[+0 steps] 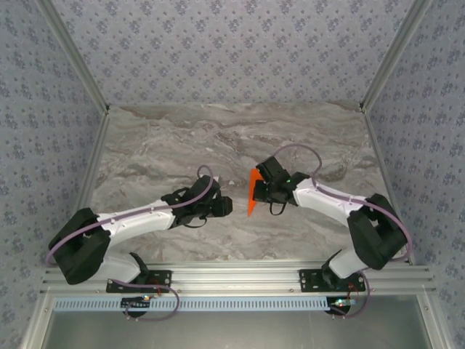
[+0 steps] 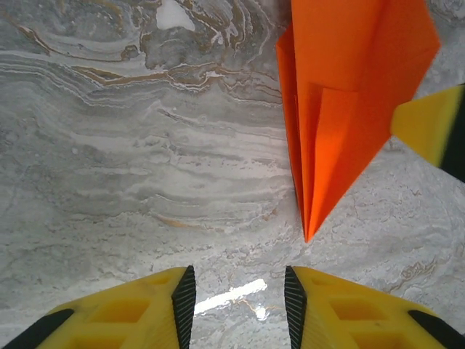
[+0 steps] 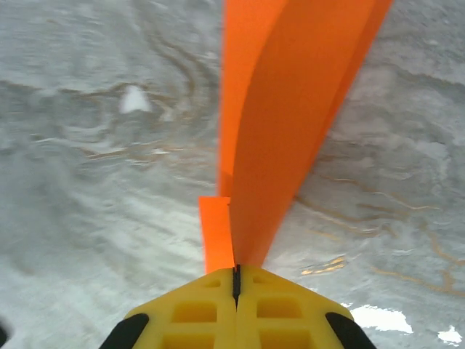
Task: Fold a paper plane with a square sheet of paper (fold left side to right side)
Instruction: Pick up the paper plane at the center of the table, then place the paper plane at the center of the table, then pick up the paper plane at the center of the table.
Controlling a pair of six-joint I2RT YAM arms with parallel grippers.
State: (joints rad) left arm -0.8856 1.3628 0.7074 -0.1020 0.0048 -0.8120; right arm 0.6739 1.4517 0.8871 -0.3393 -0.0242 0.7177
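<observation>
Plane [image 2: 341, 109] already dart-shaped, folding apparently near complete, pinched by right gripper [image 3: 235, 280]; left gripper [image 2: 236, 298] spread, empty.

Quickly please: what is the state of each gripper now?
Left gripper: open, holding nothing.
Right gripper: closed on the orange paper plane.

The cell contains one orange plane [image 2: 349, 109], two arms (left arm [image 1: 138, 218], right arm [image 1: 327, 198]), two grippers (left gripper [image 2: 236, 298], right gripper [image 3: 236, 280]) and one table [image 1: 167, 138].
</observation>
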